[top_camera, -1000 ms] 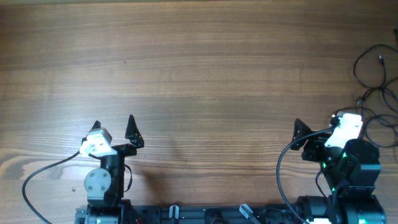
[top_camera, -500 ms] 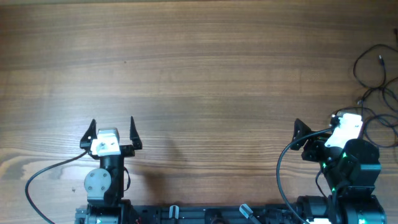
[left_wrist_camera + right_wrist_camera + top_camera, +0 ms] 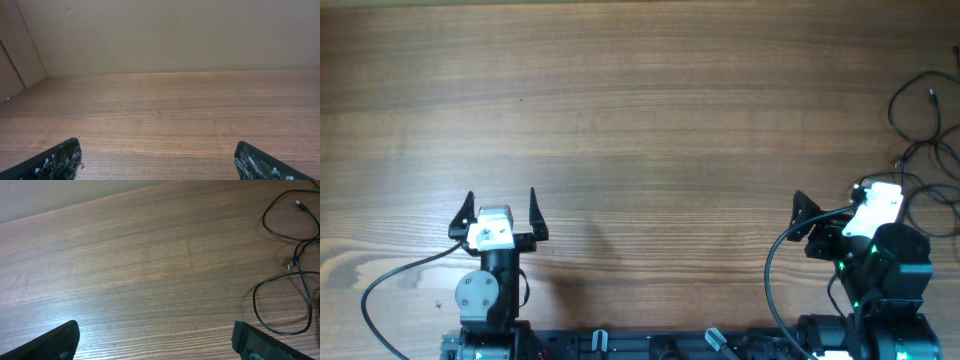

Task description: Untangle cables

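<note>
The cables are thin black wires in loose overlapping loops at the table's far right edge, partly cut off by the frame. In the right wrist view the cables lie ahead and to the right, with small plug ends showing. My right gripper is open and empty, just left of the loops and not touching them; its fingers frame bare wood. My left gripper is open and empty at the front left, far from the cables. The left wrist view shows only its fingertips, wood and the wall.
The wooden table stretches across the view. A beige wall stands behind its far edge. Each arm's thicker black cable trails near the base rail at the front.
My left gripper has turned at the wrist from a tilted pose to square, then stayed still. The right arm and the cables have not moved.
</note>
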